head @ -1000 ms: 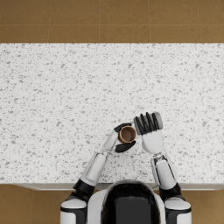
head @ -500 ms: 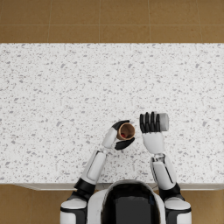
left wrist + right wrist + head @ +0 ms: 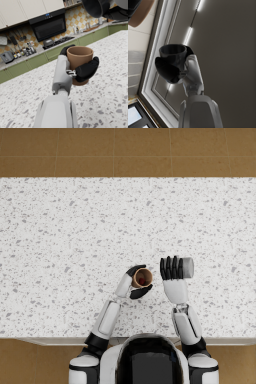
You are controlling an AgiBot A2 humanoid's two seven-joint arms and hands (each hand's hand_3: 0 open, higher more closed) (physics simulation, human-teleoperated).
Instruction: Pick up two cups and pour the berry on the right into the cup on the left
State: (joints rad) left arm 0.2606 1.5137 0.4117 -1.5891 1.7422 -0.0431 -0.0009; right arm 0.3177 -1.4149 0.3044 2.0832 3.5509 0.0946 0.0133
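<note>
In the head view my left hand (image 3: 131,284) holds a brown cup (image 3: 142,277) upright above the counter, with a dark red berry (image 3: 142,279) inside. My right hand (image 3: 172,269) grips a grey cup (image 3: 187,268) tipped on its side, a short gap to the right of the brown cup. The left wrist view shows the brown cup (image 3: 79,58) in my left hand (image 3: 85,71). The grey cup (image 3: 96,7) hangs higher, its mouth turned toward the camera. In the right wrist view my right hand (image 3: 168,70) wraps the grey cup (image 3: 173,53), and the brown cup (image 3: 140,15) is at the edge.
A white speckled counter (image 3: 75,238) spreads wide to the left, right and far side of both hands. Its near edge (image 3: 50,340) runs just in front of the body. Brown floor (image 3: 125,150) lies beyond its far edge.
My right hand with the grey cup has drawn slightly to the right, opening a gap from the brown cup. The left hand and brown cup have hardly moved.
</note>
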